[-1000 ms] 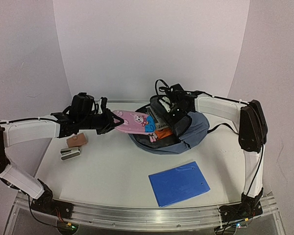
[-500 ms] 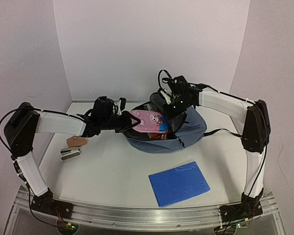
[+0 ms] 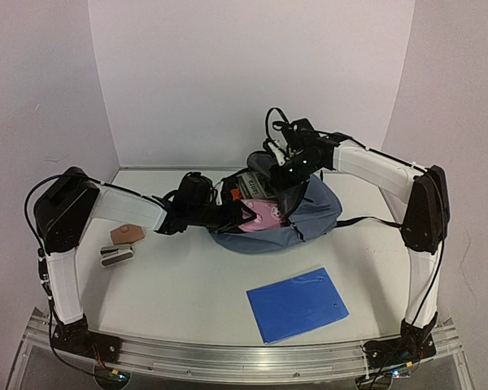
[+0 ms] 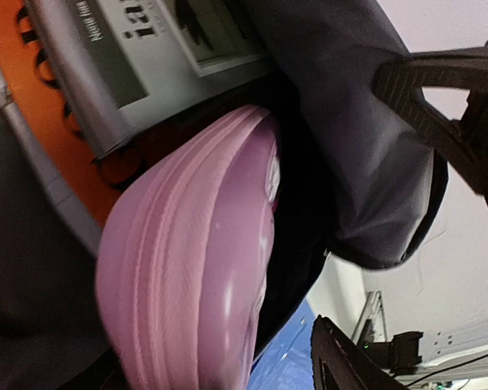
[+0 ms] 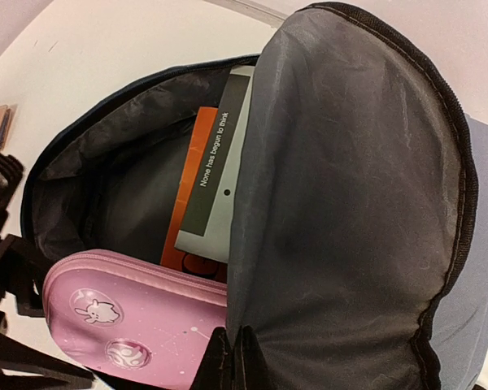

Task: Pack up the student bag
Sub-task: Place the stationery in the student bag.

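A flat bright-blue plastic folder point(image 3: 297, 305) lies on the white table point(image 3: 179, 284), in front of the student bag point(image 3: 321, 213), a large soft slate-blue fabric backpack with black straps that sits open-mouthed toward the back. At the bag's near rim, just inside the opening, rests a glossy pink moulded case point(image 5: 130, 325) with a cartoon bunny on its lid. The left gripper point(image 3: 242, 213) reaches in from the bag's left, its jaws spread wide with the case lying clear of both fingers in the wrist view, so it appears to grip nothing. Deeper in the bag stand a grey-and-white book point(image 5: 214, 162) reading "None has begun to think" and an orange-covered book point(image 5: 207, 122) behind it. Other lettering on the grey book is cut off and unreadable. At the bag's far rim the right gripper point(image 5: 232, 357) is pinched tight on the edge of the grey-lined flap, holding it up. Done well, the flap should be held high while the left arm backs straight out of the bag's mouth, clear of the zip, leaving the case flat against the books.
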Motion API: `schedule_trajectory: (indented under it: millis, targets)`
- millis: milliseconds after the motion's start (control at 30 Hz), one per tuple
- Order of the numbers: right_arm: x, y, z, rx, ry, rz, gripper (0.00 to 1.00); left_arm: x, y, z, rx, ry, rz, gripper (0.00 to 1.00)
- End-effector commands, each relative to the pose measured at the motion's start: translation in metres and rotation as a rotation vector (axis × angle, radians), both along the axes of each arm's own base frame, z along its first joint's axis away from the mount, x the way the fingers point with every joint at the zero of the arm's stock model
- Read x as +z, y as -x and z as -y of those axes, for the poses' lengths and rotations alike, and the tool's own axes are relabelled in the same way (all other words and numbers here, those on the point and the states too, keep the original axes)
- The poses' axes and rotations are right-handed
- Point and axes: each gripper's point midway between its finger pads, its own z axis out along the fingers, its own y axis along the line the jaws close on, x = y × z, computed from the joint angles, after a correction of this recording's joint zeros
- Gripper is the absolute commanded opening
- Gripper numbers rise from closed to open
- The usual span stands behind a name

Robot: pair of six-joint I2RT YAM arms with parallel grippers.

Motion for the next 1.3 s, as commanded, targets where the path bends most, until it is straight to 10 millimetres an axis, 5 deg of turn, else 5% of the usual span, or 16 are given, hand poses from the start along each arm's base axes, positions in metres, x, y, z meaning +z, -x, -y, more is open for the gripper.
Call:
schedule_trajectory:
  millis: [0, 167, 267, 433, 633, 733, 833, 933, 1067, 1267]
  targets:
    - [0.032, 0.003, -0.006, 0.02, -0.089, 0.049, 0.0, 0.025, 0.006, -0.029, 0.053, -0.099, 0.033, 0.69]
    - [0.023, 0.012, -0.008, 0.047, -0.099, 0.011, 0.0, 0.003, 0.009, -0.035, 0.046, -0.209, -0.033, 0.67]
    - [0.02, 0.015, -0.01, 0.058, -0.105, -0.003, 0.0, -0.009, 0.007, -0.029, 0.027, -0.224, -0.058, 0.48]
    - [0.017, 0.015, -0.014, 0.071, -0.114, -0.014, 0.0, -0.02, 0.002, 0.003, -0.076, -0.183, -0.09, 0.14]
    - [0.011, 0.013, -0.021, 0.054, -0.15, -0.056, 0.0, 0.0, -0.014, 0.05, -0.18, -0.073, -0.006, 0.06]
    - [0.008, 0.007, -0.02, 0.045, -0.144, -0.05, 0.0, 0.007, -0.009, 0.063, -0.243, -0.066, 0.036, 0.16]
    - [0.003, 0.0, -0.011, 0.03, -0.139, -0.059, 0.02, 0.014, -0.008, 0.047, -0.206, -0.107, 0.06, 0.43]
    - [-0.014, -0.002, 0.011, 0.005, -0.106, -0.087, 0.29, 0.031, -0.015, 0.006, -0.093, -0.141, 0.08, 0.67]
    - [-0.026, 0.006, 0.037, 0.008, -0.05, -0.1, 0.65, 0.054, 0.0, -0.034, -0.044, -0.254, 0.152, 0.98]
    - [0.018, 0.04, 0.048, 0.121, -0.063, -0.056, 0.97, 0.051, 0.037, -0.07, -0.052, -0.298, 0.118, 1.0]
